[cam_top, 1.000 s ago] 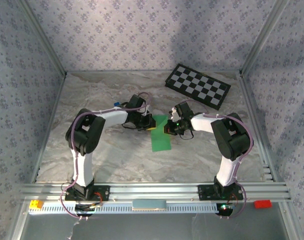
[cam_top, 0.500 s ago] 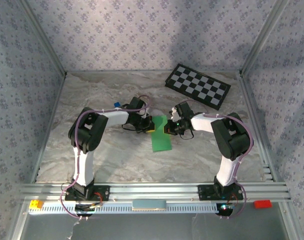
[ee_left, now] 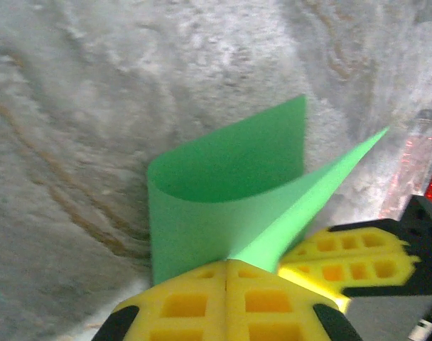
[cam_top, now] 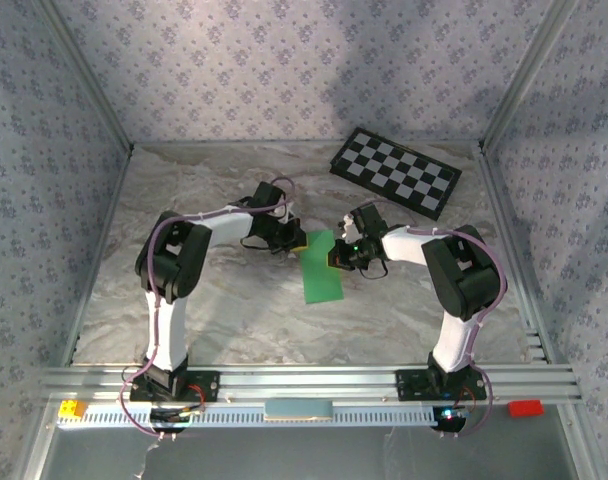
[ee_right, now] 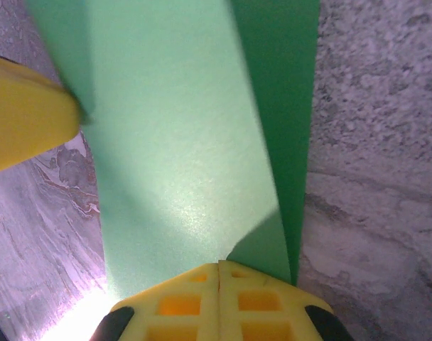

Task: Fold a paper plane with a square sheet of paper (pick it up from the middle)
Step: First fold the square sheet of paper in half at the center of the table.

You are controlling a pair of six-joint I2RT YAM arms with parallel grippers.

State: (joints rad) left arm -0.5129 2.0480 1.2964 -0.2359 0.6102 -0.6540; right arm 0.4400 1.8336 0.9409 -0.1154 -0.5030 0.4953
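Low and inward, elbows (cam_top: pixel 169 265) bent, left tool (ee_left: pixel 227 268), right tool (ee_right: pixel 219 270) each pinched tight on green sheet (cam_top: pixel 322 275)

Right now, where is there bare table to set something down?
Bare marble tabletop: the near strip between the green paper and the front rail, and the far-left corner behind the left arm. Crowded: the middle, where the left gripper and right gripper both pinch the paper, and the far-right corner with the checkerboard.
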